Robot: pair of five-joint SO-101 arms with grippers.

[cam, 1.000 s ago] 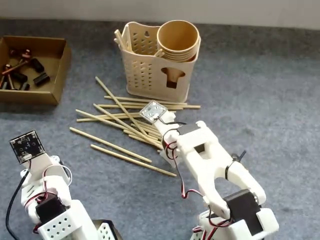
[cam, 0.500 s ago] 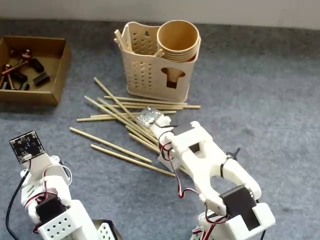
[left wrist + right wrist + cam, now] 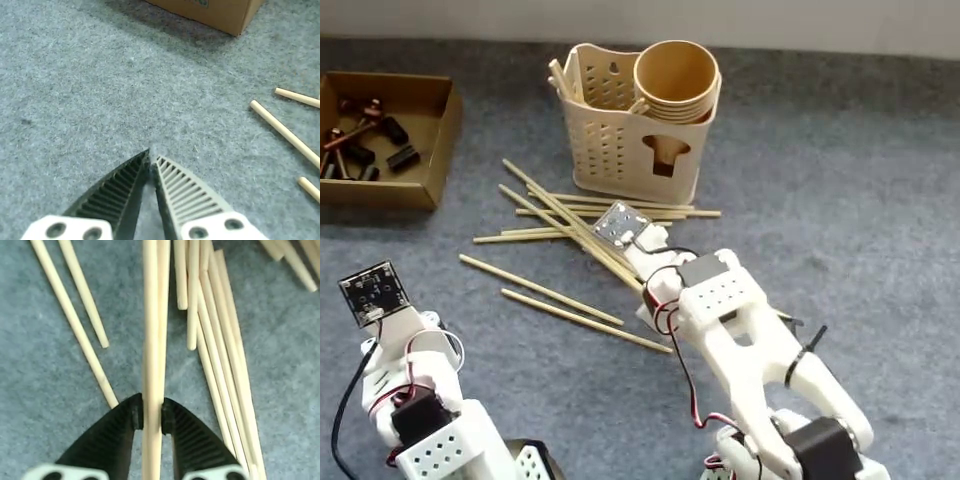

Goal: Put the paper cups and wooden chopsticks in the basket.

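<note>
Two wooden chopsticks [image 3: 152, 330] are pinched partway along in the right gripper [image 3: 148, 416], low over the loose pile [image 3: 220, 345] beside the basket [image 3: 620, 150], so the long free ends could be twisted loose or snagged on its rim.

Your counter [image 3: 860, 200] is covered in grey felt. At its far side the basket [image 3: 610, 150] stands upright on it. Well off toward the left arm's side sits an open cardboard box [image 3: 438, 150]. Wooden chopsticks [image 3: 685, 212] lie scattered just in front of the basket, with 2 more lying apart, nearer the arms.
</note>
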